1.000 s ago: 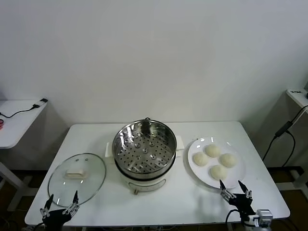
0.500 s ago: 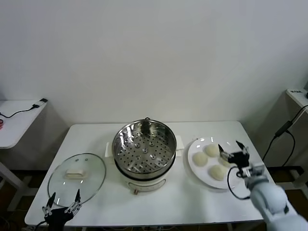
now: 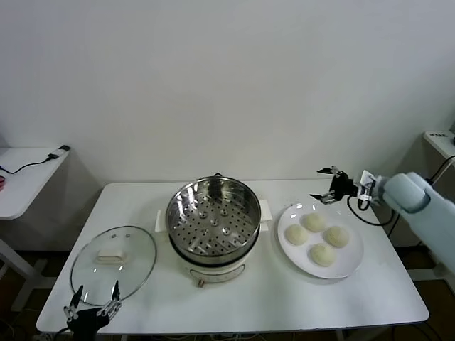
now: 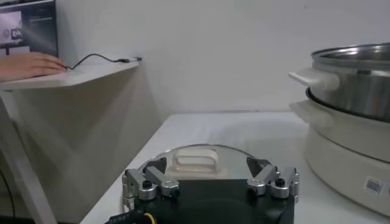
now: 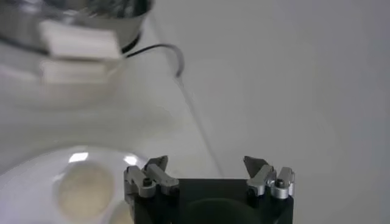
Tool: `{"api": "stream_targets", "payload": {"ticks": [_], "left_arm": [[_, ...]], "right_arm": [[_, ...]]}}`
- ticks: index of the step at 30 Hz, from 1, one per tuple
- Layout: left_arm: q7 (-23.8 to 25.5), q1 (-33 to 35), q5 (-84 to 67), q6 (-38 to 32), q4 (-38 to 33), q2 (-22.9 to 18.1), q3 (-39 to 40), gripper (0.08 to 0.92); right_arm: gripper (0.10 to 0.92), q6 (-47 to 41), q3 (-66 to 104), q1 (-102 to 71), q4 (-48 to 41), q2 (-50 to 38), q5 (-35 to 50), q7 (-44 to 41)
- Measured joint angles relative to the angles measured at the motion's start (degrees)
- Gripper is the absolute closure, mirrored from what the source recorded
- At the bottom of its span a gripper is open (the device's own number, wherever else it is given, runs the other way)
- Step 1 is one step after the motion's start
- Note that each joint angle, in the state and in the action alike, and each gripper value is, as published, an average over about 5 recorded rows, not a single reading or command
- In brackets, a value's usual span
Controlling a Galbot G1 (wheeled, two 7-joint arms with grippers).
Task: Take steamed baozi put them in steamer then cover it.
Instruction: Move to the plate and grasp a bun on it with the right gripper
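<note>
Buns (image 3: pixel 317 236), four of them, cream-white and smooth, sit together on a flat white plate (image 3: pixel 350 261) on the right side of the desk (image 3: pixel 270 295), towards its right edge. One bun (image 5: pixel 84 185) shows large in the right wrist view, lying on the plate (image 5: pixel 24 176) just below that arm's claw.

At the middle of the desk stands the steamer (image 3: pixel 212 226), a shiny steel pot on a white base, its perforated tray bare and its top uncovered. From the left wrist view the steamer (image 4: pixel 350 122) rises at one side, with its white side handle sticking out. The glass lid (image 3: pixel 114 260) with a pale handle lies flat on the desk near the front left corner, well apart from the steamer.

The right claw (image 3: pixel 330 186) hangs in the air above the far edge of the plate, near the desk's back edge, its fingers spread wide with nothing between them. In its own wrist view the right claw (image 5: pixel 206 164) shows both fingers well apart and empty.

The left claw (image 3: pixel 92 300) sits low at the desk's front edge, just in front of the lid, fingers spread wide and holding nothing. Seen from the left wrist, the left claw (image 4: pixel 207 165) faces the lid (image 4: pixel 196 159) without touching it.
</note>
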Motion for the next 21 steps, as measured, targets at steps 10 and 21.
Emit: {"api": "stream_targets", "payload": {"ticks": [10, 21], "left_arm": [[0.14, -0.21, 1.15, -0.34, 0.72, -0.16, 0.78, 0.177], [0.19, 0.20, 2.35, -0.32, 1.03, -0.95, 1.03, 0.177]], "right_arm": [[0.203, -0.19, -26.43, 15.50, -9.24, 6.56, 2.82, -7.86], [0.203, -3.02, -32.70, 14.16, -19.36, 14.97, 2.72, -6.74]]}}
